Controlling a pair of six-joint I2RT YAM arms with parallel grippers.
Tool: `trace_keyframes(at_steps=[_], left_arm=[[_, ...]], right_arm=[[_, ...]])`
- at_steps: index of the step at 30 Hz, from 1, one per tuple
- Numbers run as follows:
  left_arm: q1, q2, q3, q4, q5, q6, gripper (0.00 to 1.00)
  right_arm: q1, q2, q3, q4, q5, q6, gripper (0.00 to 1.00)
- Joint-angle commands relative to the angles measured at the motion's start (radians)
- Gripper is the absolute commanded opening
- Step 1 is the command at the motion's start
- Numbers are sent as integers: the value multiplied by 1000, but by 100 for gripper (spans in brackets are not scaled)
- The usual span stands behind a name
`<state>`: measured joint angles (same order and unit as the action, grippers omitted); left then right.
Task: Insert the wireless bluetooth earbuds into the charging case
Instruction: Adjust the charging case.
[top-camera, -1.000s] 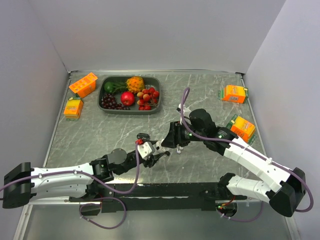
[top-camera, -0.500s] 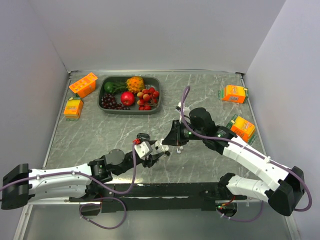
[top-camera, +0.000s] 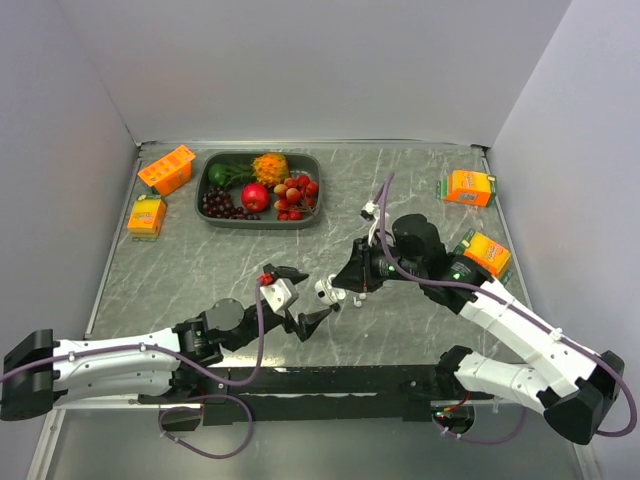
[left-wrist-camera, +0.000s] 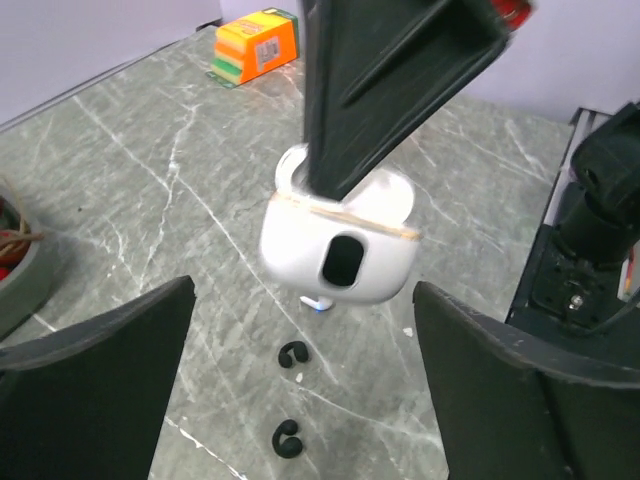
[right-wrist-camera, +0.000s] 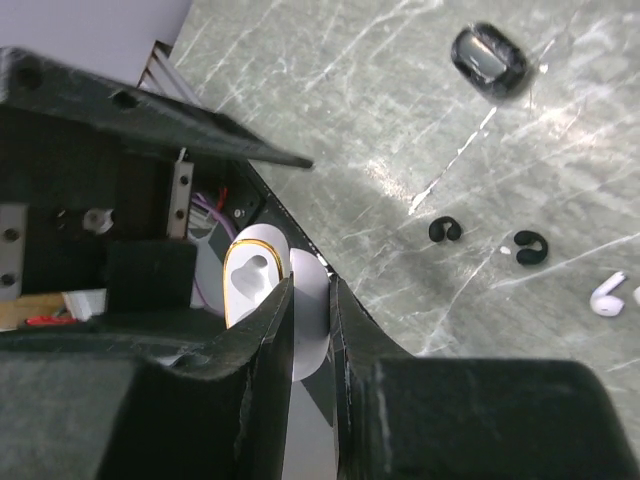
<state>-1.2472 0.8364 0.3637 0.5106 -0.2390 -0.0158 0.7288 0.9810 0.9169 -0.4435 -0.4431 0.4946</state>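
Note:
The white charging case (left-wrist-camera: 340, 245) hangs open above the table, its gold-rimmed cavity (right-wrist-camera: 250, 285) empty. My right gripper (right-wrist-camera: 310, 290) is shut on its lid, coming down from above in the left wrist view. My left gripper (left-wrist-camera: 303, 320) stands open, its fingers (left-wrist-camera: 100, 390) wide on either side of the case and not touching it. Two black hook-shaped earbuds (left-wrist-camera: 292, 354) (left-wrist-camera: 286, 438) lie on the table below. A white earbud (right-wrist-camera: 605, 297) lies near them. In the top view the case (top-camera: 328, 290) sits between the two grippers.
A small black case (right-wrist-camera: 490, 60) lies shut on the table beyond the black earbuds. A dark tray (top-camera: 205, 205) of fruit stands at the back left. Orange boxes sit at the left (top-camera: 166, 168) (top-camera: 147, 215) and the right (top-camera: 469, 187) (top-camera: 485, 255).
My left gripper has opened wide and let go of the white case. My right gripper has shut on the case's lid and now holds it alone.

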Motion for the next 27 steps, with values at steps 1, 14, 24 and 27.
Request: trace_keyframes(at_steps=[1,14,24,27], left_arm=[[2,-25,6,20,-39,-16,96],[2,-85,153,-230,117,-147,96],[40,-70,161,-239,453,-135,98],[229,-43,172,-235,679,-151,93]], right_arm=[[-2,-31,97,-44,-6,-70,0],[1,-174,67,-32,170,-430,10],[12,-163,132,-132,-6,-663,0],[29,-157,155,-171,-40,-691,0]])
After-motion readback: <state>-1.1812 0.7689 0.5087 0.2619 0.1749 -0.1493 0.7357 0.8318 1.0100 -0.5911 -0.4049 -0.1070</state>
